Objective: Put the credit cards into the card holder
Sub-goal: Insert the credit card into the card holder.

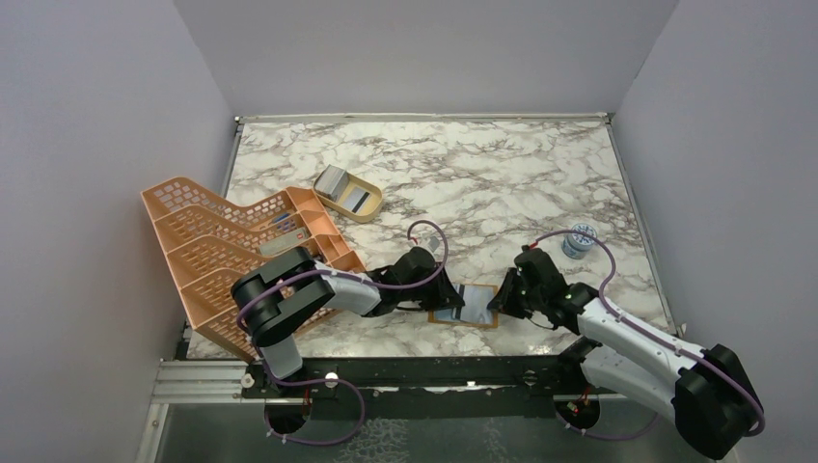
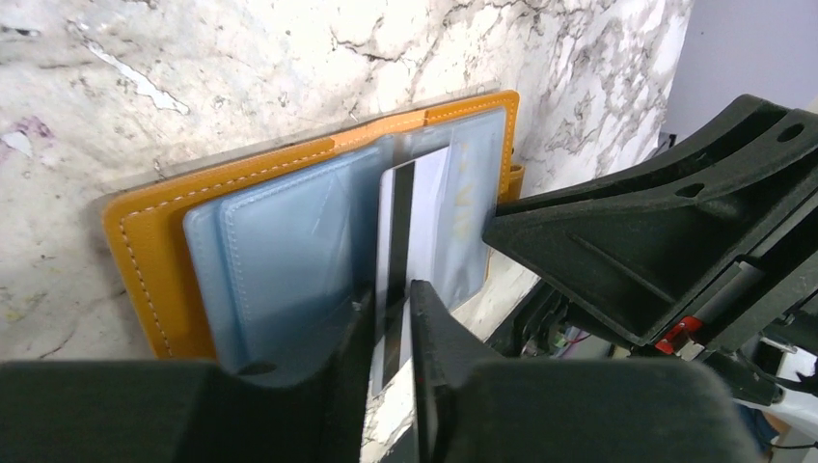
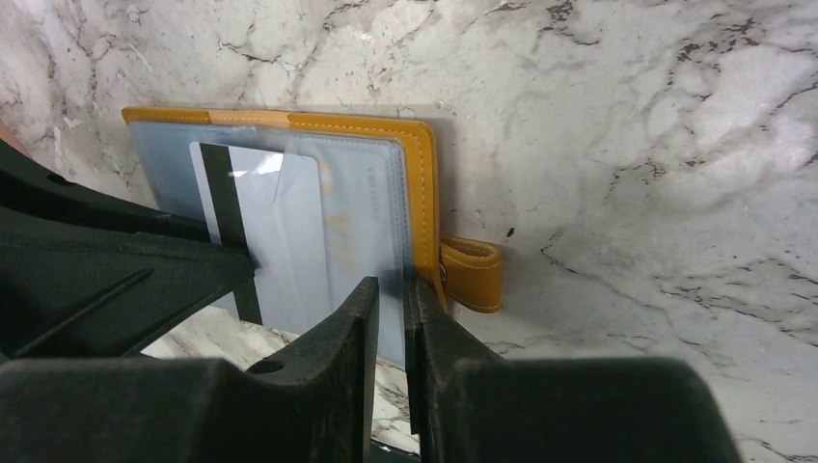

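Observation:
The mustard-orange card holder point(image 1: 465, 306) lies open near the table's front edge, its pale grey-blue pockets point(image 2: 280, 260) facing up. A white credit card point(image 2: 429, 222) with a black stripe sits partly inside the right-hand pocket point(image 3: 280, 231). My left gripper point(image 1: 439, 299) is at the holder's left side, its jaws point(image 2: 391, 294) a little apart around the card's near end. My right gripper point(image 1: 500, 297) is a little open at the holder's right edge point(image 3: 393, 285), beside the snap tab point(image 3: 473, 275). More credit cards point(image 1: 347, 193) lie in the tan dish.
A big peach lattice rack point(image 1: 222, 251) stands at the left, close to the left arm. The tan oval dish point(image 1: 371, 207) sits behind the holder. A small blue-and-white tin point(image 1: 579, 241) stands at the right. Both grippers crowd the holder from opposite sides.

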